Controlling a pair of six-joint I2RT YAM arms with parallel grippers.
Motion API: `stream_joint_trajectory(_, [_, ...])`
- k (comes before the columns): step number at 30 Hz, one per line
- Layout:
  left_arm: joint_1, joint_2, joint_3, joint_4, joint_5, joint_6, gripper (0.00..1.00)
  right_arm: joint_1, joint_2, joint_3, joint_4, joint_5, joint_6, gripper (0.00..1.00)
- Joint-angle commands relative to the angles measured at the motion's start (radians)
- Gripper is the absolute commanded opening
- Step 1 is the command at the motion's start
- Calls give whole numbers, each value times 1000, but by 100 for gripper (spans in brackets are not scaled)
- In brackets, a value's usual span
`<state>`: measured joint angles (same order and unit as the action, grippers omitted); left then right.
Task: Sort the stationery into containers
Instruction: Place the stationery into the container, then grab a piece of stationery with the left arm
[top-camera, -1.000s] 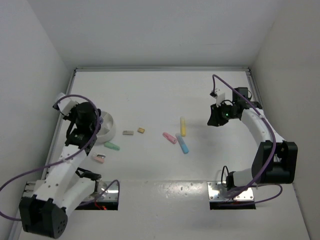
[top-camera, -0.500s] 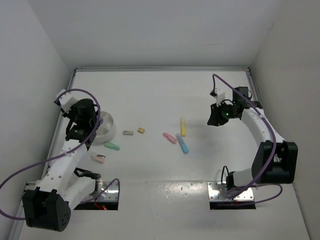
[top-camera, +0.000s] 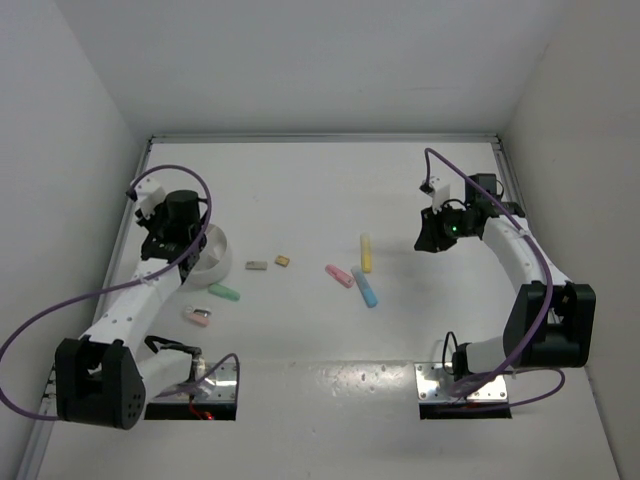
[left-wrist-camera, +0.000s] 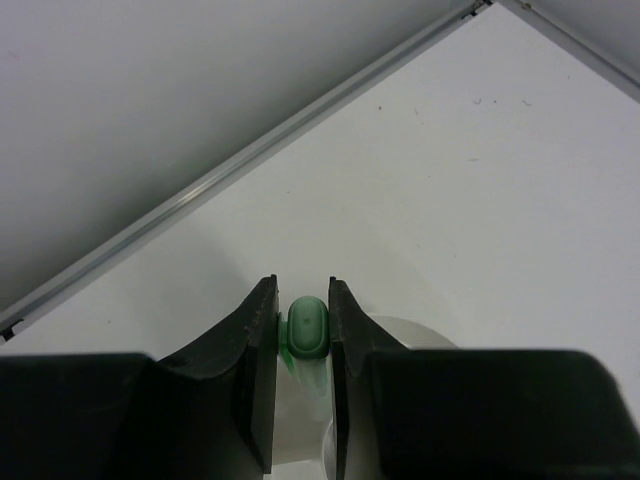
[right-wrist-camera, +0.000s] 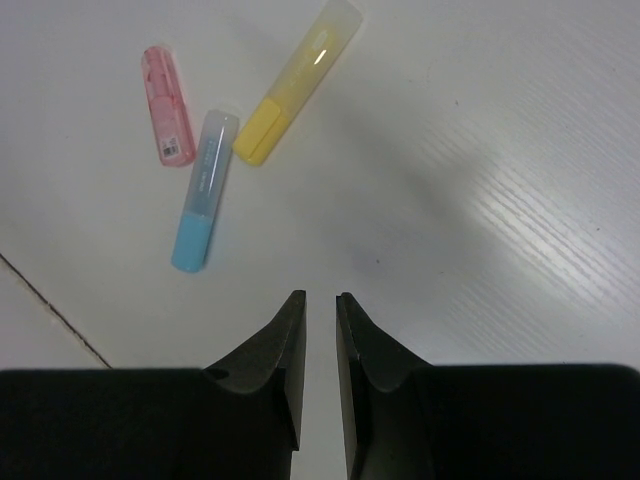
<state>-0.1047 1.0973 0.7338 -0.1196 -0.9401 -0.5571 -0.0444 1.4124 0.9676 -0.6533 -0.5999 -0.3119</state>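
My left gripper (left-wrist-camera: 302, 290) is shut on a green marker (left-wrist-camera: 308, 328), seen end-on between the black fingers. The small white bowl (left-wrist-camera: 404, 329) shows just beyond and below the jaws. From above, the left wrist (top-camera: 178, 218) hangs over the bowl's (top-camera: 217, 262) left side. My right gripper (right-wrist-camera: 320, 296) hovers over bare table, its jaws a narrow gap apart with nothing between them. Ahead of it lie a pink marker (right-wrist-camera: 168, 119), a blue marker (right-wrist-camera: 203, 190) and a yellow marker (right-wrist-camera: 295, 82).
On the table near the bowl lie a second green marker (top-camera: 224, 292), a pink block (top-camera: 198, 317), a grey block (top-camera: 256, 266) and a tan block (top-camera: 283, 261). White walls enclose the table on the left, back and right.
The left gripper has come down a little, still by the bowl's left side. The right arm has stayed still.
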Motion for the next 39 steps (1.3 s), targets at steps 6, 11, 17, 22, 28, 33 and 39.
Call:
stream_joint_trajectory(6, [17, 88, 6, 3, 21, -10, 15, -6, -30, 39, 3, -28, -16, 19])
stream_joint_trajectory(11, [17, 115, 6, -6, 30, -43, 44, -6, -40, 39, 3, -28, -16, 19])
stream_joint_trajectory(17, [17, 105, 6, -15, 30, -43, 54, -6, -40, 39, 3, -28, -16, 19])
stream_joint_trajectory(22, [-22, -12, 58, -38, -14, -11, 55, -6, -40, 39, 3, -28, -16, 20])
stream_joint_trajectory(28, [-99, -76, 209, 35, 636, 111, 0, -6, -40, 39, 3, -37, -26, 20])
stream_joint_trajectory(33, [-191, 234, 409, -129, 1127, 8, 12, -6, -40, 39, 3, -28, -26, 20])
stream_joint_trajectory(39, [-403, 438, 432, -150, 1154, -35, 58, -6, -30, 39, 3, -28, -26, 22])
